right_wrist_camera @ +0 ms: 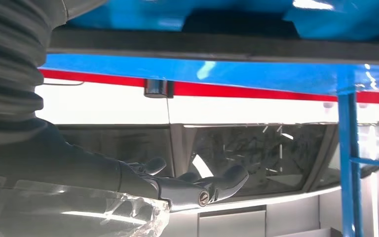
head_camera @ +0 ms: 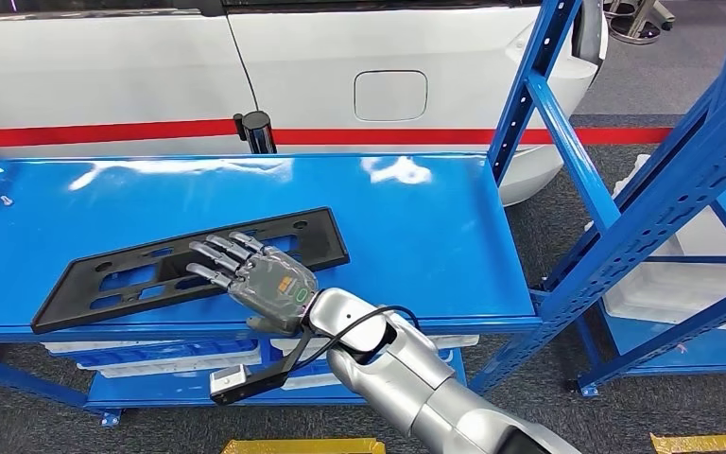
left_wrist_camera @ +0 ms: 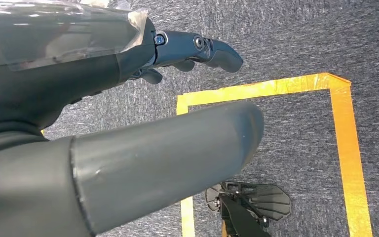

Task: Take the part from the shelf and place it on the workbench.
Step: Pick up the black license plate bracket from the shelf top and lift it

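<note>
Black plastic, flat and full of cut-outs: the part (head_camera: 189, 266) lies slantwise along the front edge of the blue shelf (head_camera: 416, 236), toward its left corner. It looks light and stiff, maybe a bit whippy end to end, best taken near its middle across the long edge. The right hand (head_camera: 257, 282) lies spread on it, fingers flat, thumb hidden below. The left hand (left_wrist_camera: 197, 49) hangs loosely spread over grey carpet.

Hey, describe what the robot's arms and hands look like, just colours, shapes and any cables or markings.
The right arm is a smooth silver tube with a black cable looping to a small wrist camera. The right hand has a grey back with green and orange markings and dark, silver-jointed fingers. The left hand shows a thick grey thumb and dark fingers.
</note>
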You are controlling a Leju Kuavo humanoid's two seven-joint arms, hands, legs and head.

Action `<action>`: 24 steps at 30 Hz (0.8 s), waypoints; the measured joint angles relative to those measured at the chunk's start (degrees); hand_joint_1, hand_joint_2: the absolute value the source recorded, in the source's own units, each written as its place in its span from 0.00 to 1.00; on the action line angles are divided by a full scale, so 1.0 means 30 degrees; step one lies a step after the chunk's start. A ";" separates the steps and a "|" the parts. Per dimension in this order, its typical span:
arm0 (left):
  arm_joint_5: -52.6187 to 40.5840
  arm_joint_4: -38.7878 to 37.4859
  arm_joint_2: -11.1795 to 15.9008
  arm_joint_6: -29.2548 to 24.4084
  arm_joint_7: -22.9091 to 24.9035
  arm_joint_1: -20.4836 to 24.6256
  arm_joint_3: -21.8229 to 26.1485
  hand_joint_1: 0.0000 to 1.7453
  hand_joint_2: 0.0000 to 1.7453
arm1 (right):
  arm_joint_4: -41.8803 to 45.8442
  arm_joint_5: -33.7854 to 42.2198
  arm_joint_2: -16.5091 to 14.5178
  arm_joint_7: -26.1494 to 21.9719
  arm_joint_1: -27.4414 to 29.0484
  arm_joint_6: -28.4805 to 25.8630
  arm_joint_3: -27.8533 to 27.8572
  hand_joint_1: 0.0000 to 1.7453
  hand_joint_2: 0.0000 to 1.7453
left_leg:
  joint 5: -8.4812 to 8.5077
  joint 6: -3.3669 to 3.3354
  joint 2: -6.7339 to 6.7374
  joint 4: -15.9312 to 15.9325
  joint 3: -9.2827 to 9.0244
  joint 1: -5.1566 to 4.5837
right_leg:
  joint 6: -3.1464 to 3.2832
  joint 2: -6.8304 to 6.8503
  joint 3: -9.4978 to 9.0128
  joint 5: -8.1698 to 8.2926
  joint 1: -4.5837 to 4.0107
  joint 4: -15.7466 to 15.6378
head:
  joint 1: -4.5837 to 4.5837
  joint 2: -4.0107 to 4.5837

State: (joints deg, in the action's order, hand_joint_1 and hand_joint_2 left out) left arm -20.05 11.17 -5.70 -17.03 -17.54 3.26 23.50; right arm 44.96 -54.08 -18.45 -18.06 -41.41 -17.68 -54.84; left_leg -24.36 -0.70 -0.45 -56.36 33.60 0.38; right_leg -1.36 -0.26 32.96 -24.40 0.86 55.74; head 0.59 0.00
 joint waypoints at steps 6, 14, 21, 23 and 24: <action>-0.0084 0.0000 -0.0017 0.0015 -0.0069 0.0000 -0.0003 0.00 0.00 | -0.0286 0.0104 -0.0299 -0.0115 -0.0302 0.0124 -0.0088 0.00 1.00 | 0.0000 0.0000 0.0000 0.0000 -0.0001 -0.0001 | 0.0000 0.0000 -0.0001 0.0000 0.0000 0.0000 | 0.0002 0.0000; -0.0129 0.0000 -0.0051 0.0031 -0.0124 0.0044 -0.0007 0.00 0.00 | -0.0592 0.0260 -0.0536 -0.0438 -0.0360 0.0213 -0.0222 0.00 1.00 | 0.0000 0.0000 0.0000 0.0000 -0.0001 0.0000 | 0.0000 0.0000 0.0002 0.0000 0.0000 0.0000 | 0.0002 0.0000; -0.0220 0.0000 -0.0221 0.0071 -0.0044 0.0163 -0.0007 0.00 0.00 | -0.0816 0.1432 -0.0649 -0.0199 -0.0474 0.0410 -0.0683 0.00 1.00 | 0.0000 0.0000 -0.0001 0.0000 0.0000 -0.0001 | 0.0001 0.0000 0.0000 0.0000 0.0000 0.0000 | 0.0000 0.0000; -0.0288 0.0000 -0.0270 0.0087 0.0013 0.0170 -0.0007 0.00 0.00 | -0.0980 0.1719 -0.0645 0.0018 -0.0640 0.0374 -0.0829 0.00 1.00 | 0.0000 -0.0001 -0.0001 0.0000 -0.0001 -0.0001 | 0.0001 0.0000 0.0000 0.0000 0.0001 -0.0001 | 0.0000 0.0000; -0.0317 0.0000 -0.0286 0.0089 0.0036 0.0174 -0.0007 0.00 0.00 | -0.1100 0.1847 -0.0643 0.0114 -0.0733 0.0326 -0.0911 0.00 1.00 | 0.0001 -0.0001 -0.0001 0.0000 -0.0001 -0.0001 | 0.0001 0.0000 0.0000 0.0000 0.0001 -0.0001 | 0.0000 0.0000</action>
State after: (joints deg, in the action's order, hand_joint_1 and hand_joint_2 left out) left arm -21.00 11.17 -6.56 -16.76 -17.43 3.78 23.47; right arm 41.66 -48.54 -20.38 -17.72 -43.61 -16.70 -57.57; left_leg -24.36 -0.70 -0.45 -56.36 33.60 0.38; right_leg -1.36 -0.26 32.96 -24.40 0.86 55.74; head 0.59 0.00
